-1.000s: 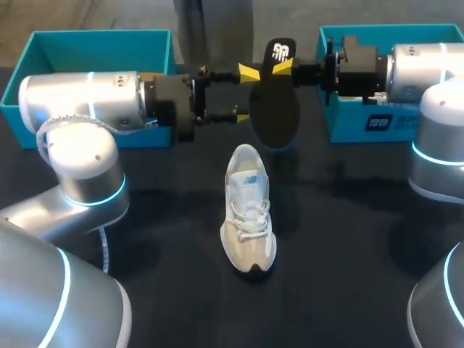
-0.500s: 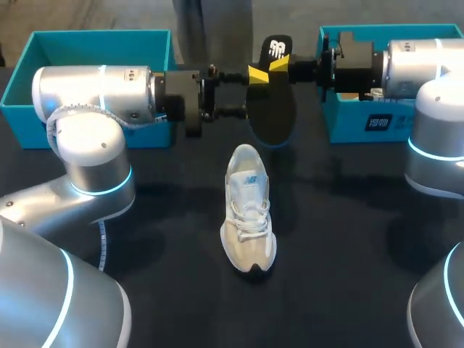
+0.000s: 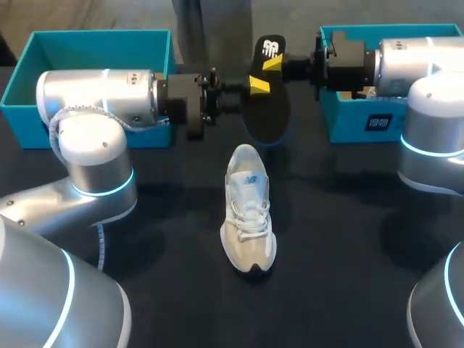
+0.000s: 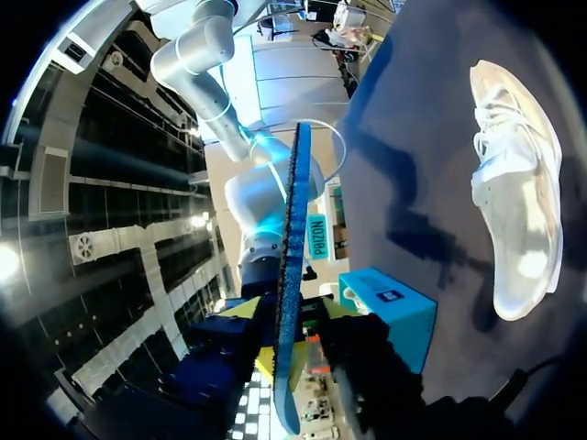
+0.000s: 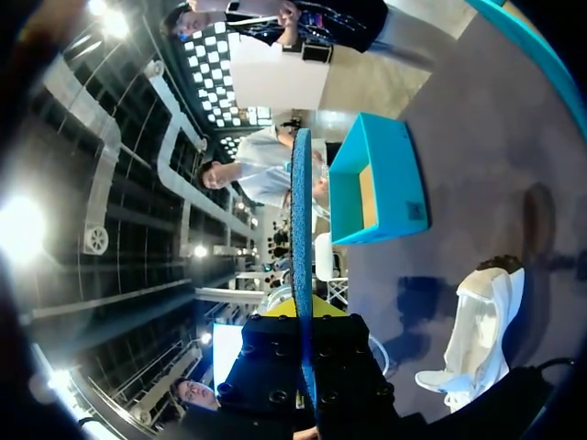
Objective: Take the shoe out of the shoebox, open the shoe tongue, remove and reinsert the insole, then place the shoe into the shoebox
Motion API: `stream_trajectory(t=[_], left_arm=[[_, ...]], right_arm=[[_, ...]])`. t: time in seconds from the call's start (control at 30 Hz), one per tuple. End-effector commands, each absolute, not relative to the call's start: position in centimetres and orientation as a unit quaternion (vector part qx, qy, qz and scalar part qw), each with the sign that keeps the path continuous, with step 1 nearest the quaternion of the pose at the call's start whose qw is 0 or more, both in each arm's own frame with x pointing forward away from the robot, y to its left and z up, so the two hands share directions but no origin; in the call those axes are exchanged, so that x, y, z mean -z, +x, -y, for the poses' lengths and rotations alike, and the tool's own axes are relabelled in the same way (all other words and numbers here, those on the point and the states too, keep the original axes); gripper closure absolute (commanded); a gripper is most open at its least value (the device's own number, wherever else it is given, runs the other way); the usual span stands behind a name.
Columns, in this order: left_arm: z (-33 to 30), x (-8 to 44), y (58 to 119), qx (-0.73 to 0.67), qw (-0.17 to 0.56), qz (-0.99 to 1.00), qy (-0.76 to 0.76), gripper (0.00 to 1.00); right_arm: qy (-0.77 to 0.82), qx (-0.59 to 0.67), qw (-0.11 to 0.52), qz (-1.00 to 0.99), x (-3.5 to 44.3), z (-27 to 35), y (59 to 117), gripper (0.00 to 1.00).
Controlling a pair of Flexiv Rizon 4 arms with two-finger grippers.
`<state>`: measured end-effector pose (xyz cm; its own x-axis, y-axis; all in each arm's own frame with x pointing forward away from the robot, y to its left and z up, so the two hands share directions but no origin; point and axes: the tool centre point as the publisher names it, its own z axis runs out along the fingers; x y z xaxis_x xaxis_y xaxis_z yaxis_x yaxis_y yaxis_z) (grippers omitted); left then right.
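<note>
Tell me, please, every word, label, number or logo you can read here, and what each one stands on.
Nothing can be quoted with confidence.
Insole: a white logo at its heel end, with no readable letters.
Shoebox on the right: a dark label with white print, too blurred to read.
Shoe: a small mark on the tongue, too small to read.

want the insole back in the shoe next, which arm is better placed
Right, likely: its end effector holds the insole by the upper end, free end hanging down toward the shoe.
</note>
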<state>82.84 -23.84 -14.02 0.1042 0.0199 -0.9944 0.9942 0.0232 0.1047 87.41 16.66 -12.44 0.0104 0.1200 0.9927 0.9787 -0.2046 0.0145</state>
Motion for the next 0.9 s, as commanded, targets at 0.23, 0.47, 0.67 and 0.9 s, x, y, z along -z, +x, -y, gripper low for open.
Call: stream_trajectory(t=[0.23,0.47,0.67,0.9], left_arm=[[23.9,14.2,82.4,0.464,0.525,-0.481,0.526,1.00],[23.7,14.3,81.9,0.468,0.523,-0.479,0.528,1.00],[23.5,14.4,81.9,0.467,0.526,-0.479,0.525,1.00],[22.1,14.2,82.3,0.473,0.535,-0.483,0.507,1.00]], right_arm=[[-0.574,0.517,0.418,0.477,12.6,-16.9,87.5,1.00],[-0.571,0.516,0.420,0.481,12.6,-17.0,87.5,1.00],[-0.571,0.516,0.411,0.488,12.5,-16.4,87.2,0.00],[-0.554,0.517,0.397,0.518,11.9,-15.0,85.9,0.00]])
